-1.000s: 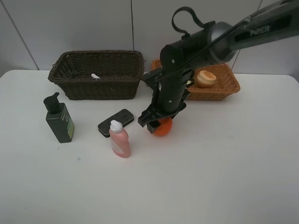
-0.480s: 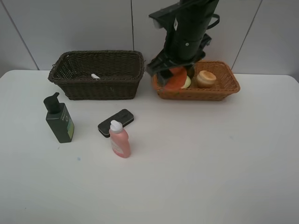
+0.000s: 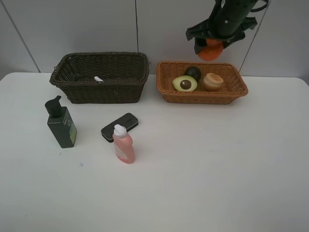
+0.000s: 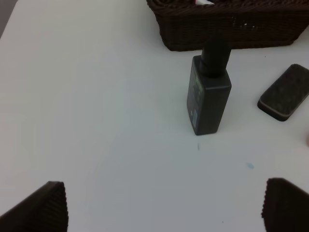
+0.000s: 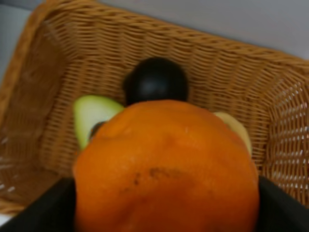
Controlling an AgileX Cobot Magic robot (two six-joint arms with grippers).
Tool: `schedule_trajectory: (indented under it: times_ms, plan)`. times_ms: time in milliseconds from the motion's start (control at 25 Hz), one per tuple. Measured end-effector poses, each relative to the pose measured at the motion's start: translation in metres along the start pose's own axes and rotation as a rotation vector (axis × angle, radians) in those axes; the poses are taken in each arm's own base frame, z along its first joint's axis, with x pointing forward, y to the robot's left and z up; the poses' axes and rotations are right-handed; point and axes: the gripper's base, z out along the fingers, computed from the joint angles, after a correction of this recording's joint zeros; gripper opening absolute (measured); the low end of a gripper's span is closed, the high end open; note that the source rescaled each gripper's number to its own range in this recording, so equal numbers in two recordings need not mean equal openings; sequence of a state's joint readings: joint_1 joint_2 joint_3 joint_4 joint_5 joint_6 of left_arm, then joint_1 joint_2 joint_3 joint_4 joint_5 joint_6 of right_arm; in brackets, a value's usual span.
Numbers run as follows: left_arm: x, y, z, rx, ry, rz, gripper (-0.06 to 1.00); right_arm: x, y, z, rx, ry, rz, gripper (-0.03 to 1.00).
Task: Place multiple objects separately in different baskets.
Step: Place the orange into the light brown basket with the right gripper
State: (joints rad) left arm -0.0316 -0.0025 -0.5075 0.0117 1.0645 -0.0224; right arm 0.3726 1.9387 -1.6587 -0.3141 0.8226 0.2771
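My right gripper (image 3: 210,47) is shut on the orange (image 3: 210,50), holding it high above the back of the light orange-tan basket (image 3: 227,94). That basket holds a halved avocado (image 3: 185,83), a dark mangosteen (image 3: 193,72) and a tan round fruit (image 3: 212,81). In the right wrist view the orange (image 5: 166,166) fills the lower middle of the frame over the mangosteen (image 5: 155,80). The dark brown basket (image 3: 101,90) holds a white marker (image 3: 98,79). On the table stand a dark green pump bottle (image 3: 61,123) and a pink bottle (image 3: 123,144), with a black flat device (image 3: 119,126) between them. The left wrist view shows the pump bottle (image 4: 208,92) beyond open fingers (image 4: 43,208).
A white table (image 3: 203,174) carries everything, with a grey panelled wall behind the baskets. The left arm does not show in the exterior high view. In the left wrist view the black device (image 4: 285,92) lies beside the dark basket (image 4: 231,24).
The right arm has lifted the orange off the table near the pink bottle and carried it up and to the right, to above the light basket. Nothing else moved.
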Motion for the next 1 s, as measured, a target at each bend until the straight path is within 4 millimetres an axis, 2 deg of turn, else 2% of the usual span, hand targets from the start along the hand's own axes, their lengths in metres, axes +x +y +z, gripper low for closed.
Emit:
schedule_trajectory:
  times_ms: [120, 240, 400, 1000]
  plan:
    - [0.0, 0.0, 0.0, 0.0, 0.0, 0.0, 1.0, 0.004, -0.007, 0.026, 0.004, 0.025, 0.021, 0.85]
    - [0.0, 0.0, 0.0, 0.0, 0.0, 0.0, 1.0, 0.012, -0.003, 0.053, -0.004, 0.061, 0.021, 0.85]
    - [0.0, 0.0, 0.0, 0.0, 0.0, 0.0, 1.0, 0.02, 0.002, 0.076, -0.01, 0.1, 0.014, 0.85]
    - [0.0, 0.0, 0.0, 0.0, 0.0, 0.0, 1.0, 0.021, 0.003, 0.08, -0.013, 0.101, -0.008, 0.85]
